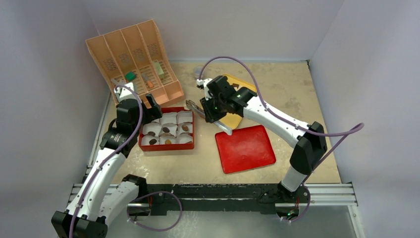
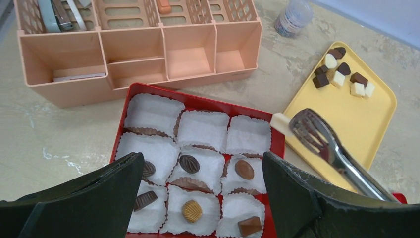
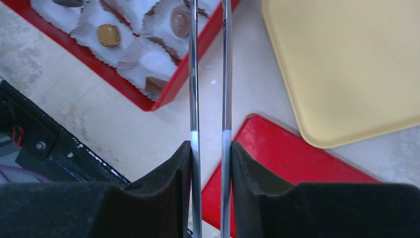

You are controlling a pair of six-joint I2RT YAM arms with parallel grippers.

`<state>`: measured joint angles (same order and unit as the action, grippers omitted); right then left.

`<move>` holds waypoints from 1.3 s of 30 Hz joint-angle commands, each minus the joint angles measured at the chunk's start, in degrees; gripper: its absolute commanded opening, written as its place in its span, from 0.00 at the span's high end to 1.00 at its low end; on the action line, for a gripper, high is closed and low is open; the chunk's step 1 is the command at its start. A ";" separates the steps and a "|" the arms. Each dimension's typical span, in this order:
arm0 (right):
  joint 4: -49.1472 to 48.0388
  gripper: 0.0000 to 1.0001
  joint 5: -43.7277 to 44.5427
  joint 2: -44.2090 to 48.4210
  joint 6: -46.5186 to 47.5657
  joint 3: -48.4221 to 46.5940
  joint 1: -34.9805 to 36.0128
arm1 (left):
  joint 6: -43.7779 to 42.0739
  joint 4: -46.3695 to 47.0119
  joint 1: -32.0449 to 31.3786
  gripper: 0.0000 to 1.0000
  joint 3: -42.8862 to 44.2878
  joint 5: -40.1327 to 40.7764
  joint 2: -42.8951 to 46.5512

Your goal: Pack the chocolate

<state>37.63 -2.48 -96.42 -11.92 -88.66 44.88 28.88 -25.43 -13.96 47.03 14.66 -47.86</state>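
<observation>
A red box [image 2: 120,130] holds white paper cups. Several cups in its near rows hold one chocolate each, such as a dark oval [image 2: 189,163] and a tan one [image 2: 191,210]; the far row is empty. More dark and white chocolates [image 2: 341,69] lie on the yellow tray [image 2: 356,119]. My right gripper [image 1: 212,106] is shut on metal tongs [image 2: 317,136]. A white chocolate piece [image 2: 280,122] is at the tongs' tip, over the box's right edge. My left gripper [image 2: 203,161] is open and empty above the box's near rows.
A peach organizer [image 1: 133,59] stands behind the box. The red lid [image 1: 245,148] lies right of the box, near the yellow tray [image 1: 233,120]. A small clear bottle [image 2: 294,15] stands at the back. The black rail [image 1: 218,193] runs along the near edge.
</observation>
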 commanded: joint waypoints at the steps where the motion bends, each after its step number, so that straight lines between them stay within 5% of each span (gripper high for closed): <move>1: -2.14 0.78 -1.34 -1.32 -1.17 -4.29 2.64 | -0.50 1.00 -0.19 0.11 2.10 2.73 1.26; 22: 3.29 0.74 3.01 -10.14 -0.12 -11.37 4.51 | -0.50 0.54 -0.19 0.11 2.16 3.89 1.63; 39: 4.91 0.61 5.98 -9.22 -0.29 -12.64 4.69 | -0.50 0.73 -0.19 0.12 2.20 3.76 1.19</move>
<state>41.85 2.07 -107.68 -12.34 -97.86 49.19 28.88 -25.87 -13.96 47.03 17.80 -46.96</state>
